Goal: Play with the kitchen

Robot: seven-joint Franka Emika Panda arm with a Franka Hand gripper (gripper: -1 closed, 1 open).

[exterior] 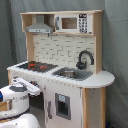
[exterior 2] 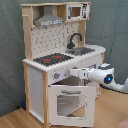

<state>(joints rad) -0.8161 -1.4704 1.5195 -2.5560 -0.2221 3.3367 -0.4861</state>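
The kitchen point(exterior: 65, 55) point(exterior 2: 50, 55) is a tall white and light-wood toy with a black-red hob point(exterior: 36, 65) point(exterior 2: 52, 59), a black faucet point(exterior: 84, 59) point(exterior 2: 74, 40), a sink point(exterior: 70, 73) point(exterior 2: 85, 49) and a grey hood point(exterior: 40, 27) point(exterior 2: 50, 20). In the second exterior view the oven door point(exterior 2: 70, 102) with its window hangs tilted outward below the hob. My gripper point(exterior: 34, 88) point(exterior 2: 74, 73) points at the front panel just under the hob, above that door, close to or touching it.
A toy microwave point(exterior: 72, 22) point(exterior 2: 75, 11) sits on the top shelf. A cupboard door with a dark window point(exterior: 62, 106) is under the sink. My white arm point(exterior: 15, 100) point(exterior 2: 107, 77) stands in front of the kitchen. Grey curtain behind; wooden floor point(exterior 2: 15, 120) below.
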